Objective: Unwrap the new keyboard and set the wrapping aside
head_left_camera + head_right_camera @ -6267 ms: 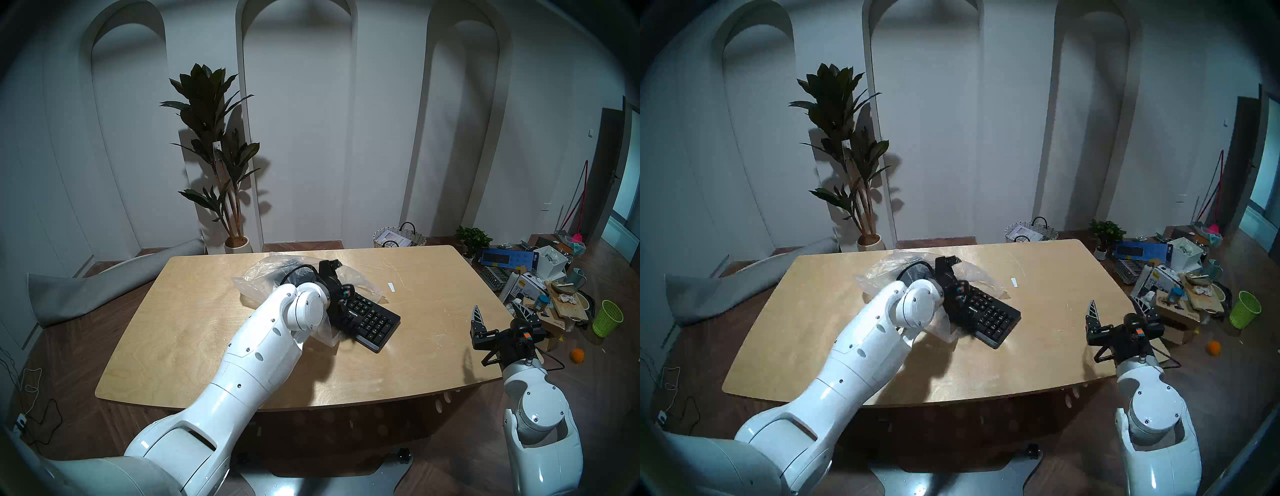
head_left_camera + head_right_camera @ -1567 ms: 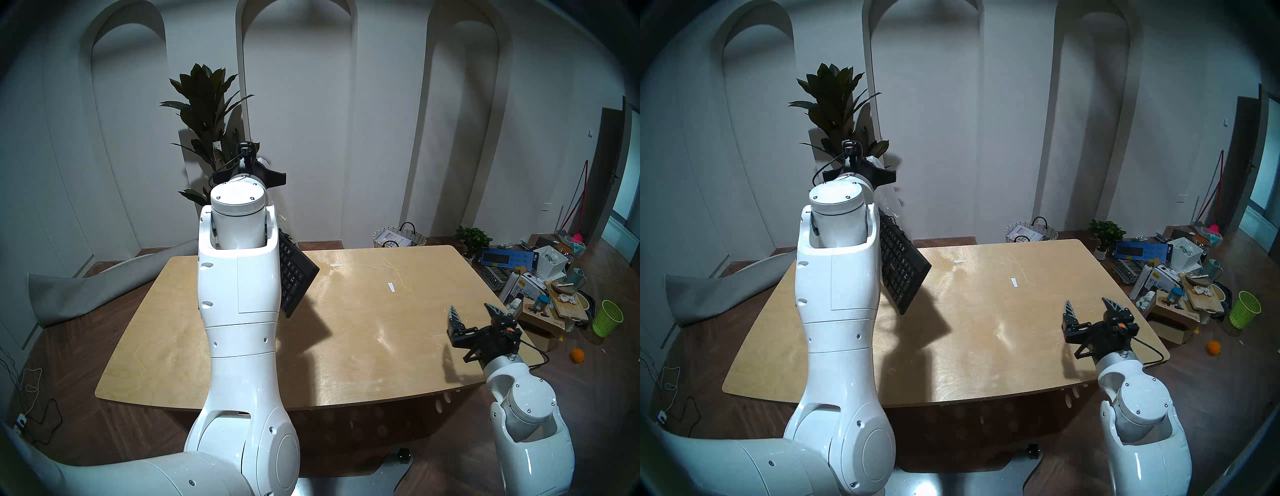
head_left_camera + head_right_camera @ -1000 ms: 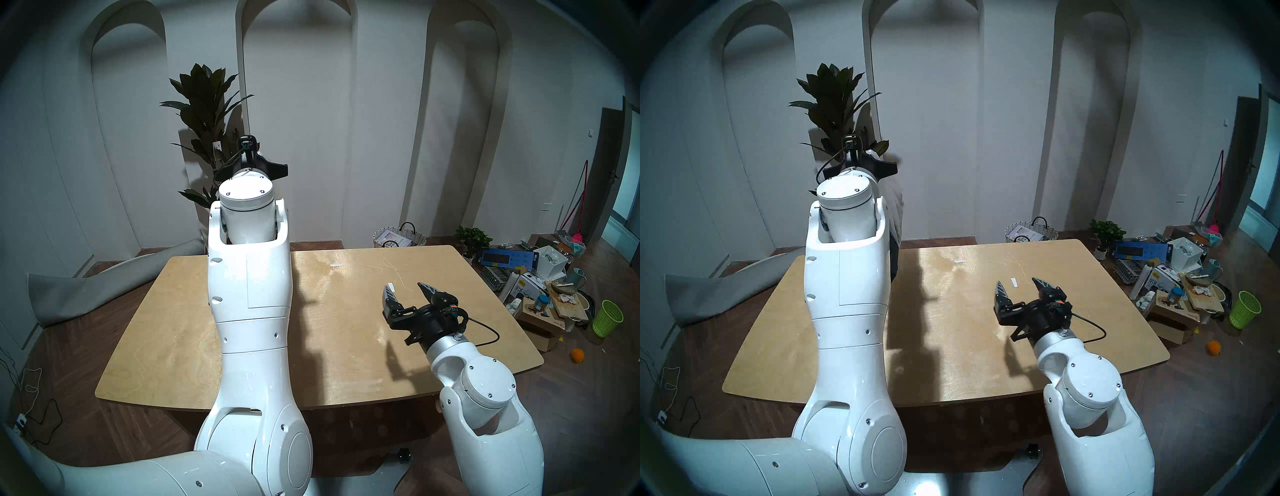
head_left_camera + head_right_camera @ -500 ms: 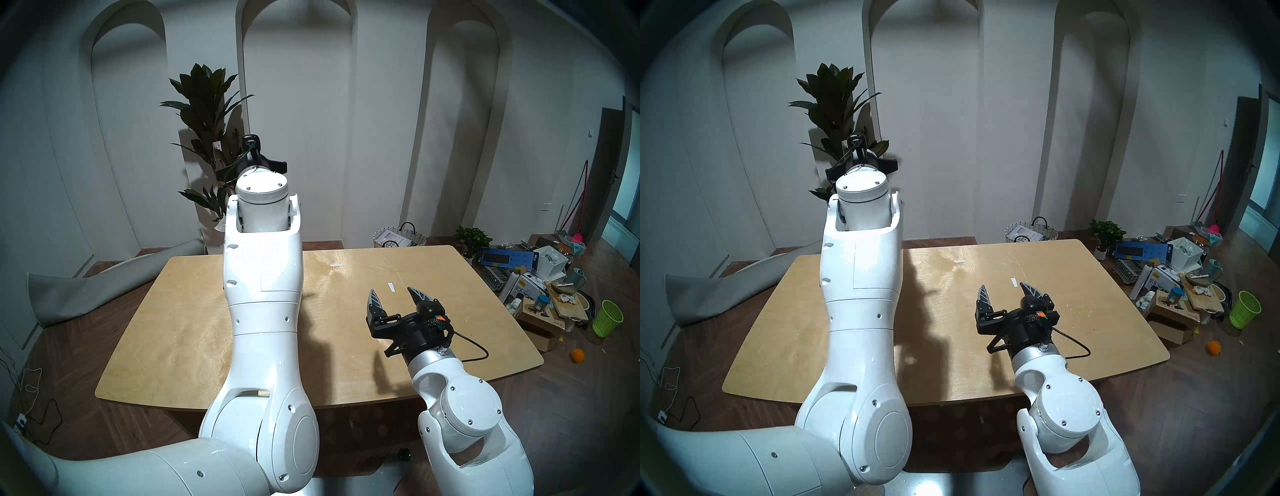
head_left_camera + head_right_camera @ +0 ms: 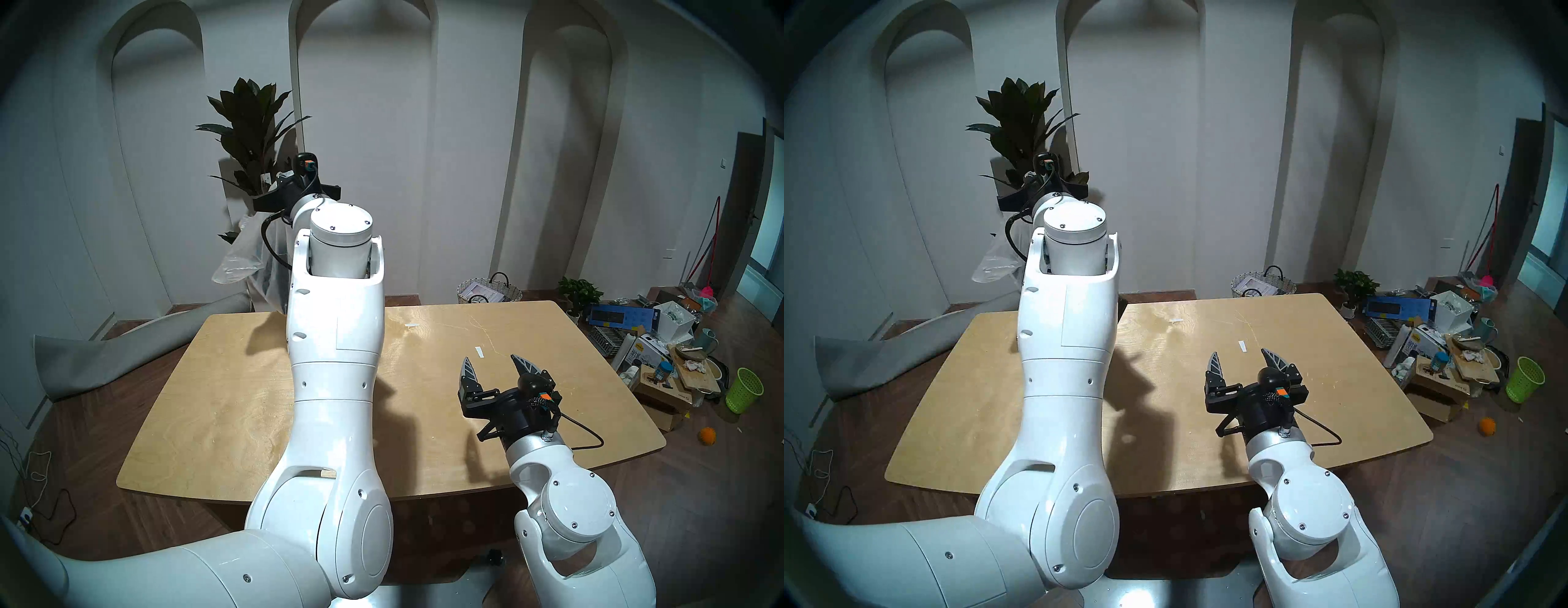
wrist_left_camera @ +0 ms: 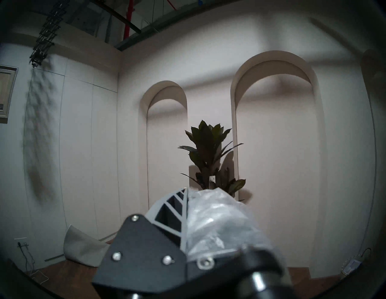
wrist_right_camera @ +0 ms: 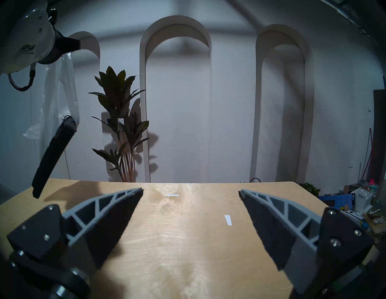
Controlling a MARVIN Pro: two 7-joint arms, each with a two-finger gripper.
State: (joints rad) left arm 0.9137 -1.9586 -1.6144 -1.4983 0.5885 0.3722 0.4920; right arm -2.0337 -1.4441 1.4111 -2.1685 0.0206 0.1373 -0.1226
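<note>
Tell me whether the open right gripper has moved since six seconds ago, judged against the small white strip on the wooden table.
Yes. The right gripper went from beyond the table's right edge to over the wooden table, toward the robot's left; the small white strip now shows between its open jaws.

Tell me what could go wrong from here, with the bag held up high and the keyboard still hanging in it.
1. The keyboard hangs tilted, half out of the wrapping, above the table; it may slide out and hit the wood.
2. The left gripper pinches only thin plastic, which could slip or tear.
3. The right gripper is open but far from the keyboard, probably too far to catch it.
</note>
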